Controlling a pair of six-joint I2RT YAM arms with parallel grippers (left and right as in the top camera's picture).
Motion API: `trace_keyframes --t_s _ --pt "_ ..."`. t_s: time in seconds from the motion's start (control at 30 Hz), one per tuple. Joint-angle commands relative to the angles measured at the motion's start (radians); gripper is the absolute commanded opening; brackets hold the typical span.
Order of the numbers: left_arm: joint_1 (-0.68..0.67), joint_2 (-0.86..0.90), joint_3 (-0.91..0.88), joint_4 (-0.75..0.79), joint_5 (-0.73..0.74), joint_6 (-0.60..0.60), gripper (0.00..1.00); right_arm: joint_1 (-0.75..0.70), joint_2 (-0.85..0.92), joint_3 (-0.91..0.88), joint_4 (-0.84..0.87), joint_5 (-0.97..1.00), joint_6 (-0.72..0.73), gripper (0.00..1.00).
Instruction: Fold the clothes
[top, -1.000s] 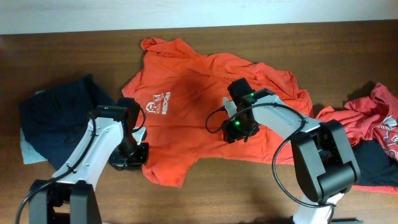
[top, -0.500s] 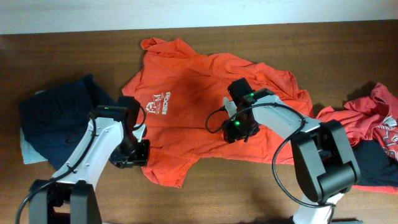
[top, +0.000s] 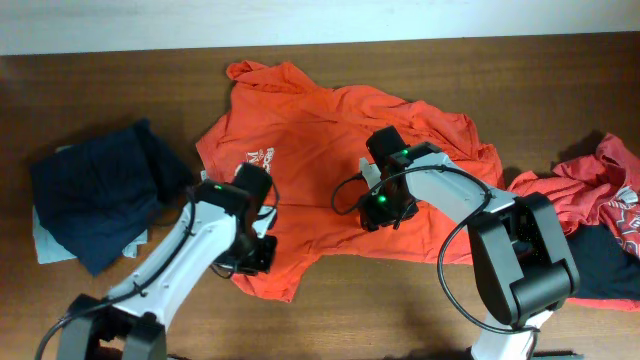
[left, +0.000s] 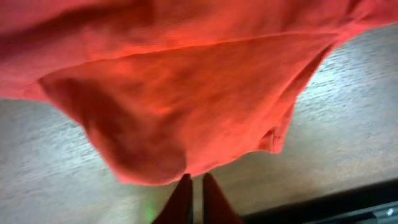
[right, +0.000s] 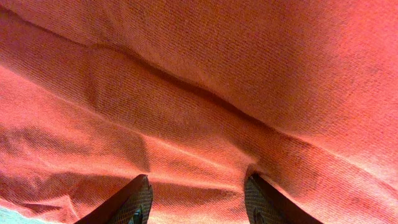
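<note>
orange T-shirt (top: 330, 140): is being seen spread out mid-bench (top: 560, 90), a bit toward the far edge, white lettering facing up
left tool (left: 195, 182): is being held pressed together, with nothing being pinched at the tips, over by the near edge
right tool (right: 199, 202): is being held spread, fingers (right: 134, 199) being pushed down onto the orange cloth
dark navy pile (top: 95, 190): is being seen heaped by the left edge
red and dark heap (top: 600, 200): is being seen bunched at the right edge
</note>
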Motion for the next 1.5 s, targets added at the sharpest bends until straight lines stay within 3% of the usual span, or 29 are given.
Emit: trace_keyframes --t_s 0.0,0.1,0.17,0.27,0.37,0.47,0.5,0.57,0.6,0.63,0.77,1.03,1.07,1.17,1.23,1.47 --pt "-0.044 -0.019 -0.069 0.037 -0.022 -0.063 0.16 0.003 0.013 -0.003 -0.005 0.027 0.007 0.54" --pt "-0.062 -0.019 -0.138 0.101 -0.022 -0.077 0.24 0.003 0.013 -0.003 -0.004 0.027 0.007 0.54" --pt "-0.062 -0.019 -0.172 0.183 -0.003 -0.095 0.41 0.003 0.013 -0.003 -0.003 0.027 0.007 0.54" --pt "-0.062 -0.019 -0.173 0.230 -0.004 -0.095 0.59 0.003 0.013 -0.003 -0.003 0.027 0.007 0.54" --pt "-0.059 -0.019 -0.173 0.277 -0.003 -0.119 0.67 0.003 0.013 -0.003 -0.003 0.027 0.007 0.54" --pt "-0.059 -0.018 -0.173 0.296 -0.003 -0.148 0.67 0.003 0.013 -0.003 -0.004 0.027 0.007 0.54" --pt "-0.059 -0.018 -0.173 0.296 -0.003 -0.154 0.61 0.003 0.013 -0.003 -0.004 0.027 0.007 0.54" --pt "-0.059 -0.018 -0.173 0.296 0.007 -0.154 0.32 0.003 0.013 -0.003 -0.004 0.027 0.007 0.54" --pt "-0.060 -0.018 -0.173 0.296 0.026 -0.154 0.02 0.003 0.013 -0.003 -0.004 0.027 0.007 0.54" --pt "-0.060 -0.019 -0.173 0.296 0.044 -0.155 0.00 0.003 0.013 -0.003 -0.004 0.027 0.007 0.54" --pt "-0.060 -0.019 -0.127 0.246 0.167 -0.154 0.00 0.003 0.013 -0.003 -0.004 0.027 0.007 0.54" --pt "-0.060 -0.019 0.058 -0.055 0.213 -0.155 0.00 0.003 0.013 -0.003 -0.006 0.027 0.007 0.54" --pt "-0.060 -0.019 0.059 -0.069 0.215 -0.156 0.02 0.003 0.013 -0.003 -0.006 0.027 0.007 0.54" --pt "-0.060 -0.019 0.058 -0.092 0.215 -0.166 0.21 0.003 0.013 -0.003 -0.003 0.027 0.007 0.54" --pt "-0.060 -0.019 0.058 -0.092 0.216 -0.170 0.40 0.003 0.013 -0.003 -0.002 0.027 0.007 0.54" --pt "-0.060 -0.019 0.058 -0.095 0.211 -0.169 0.47 0.003 0.013 -0.003 -0.001 0.027 0.007 0.54"
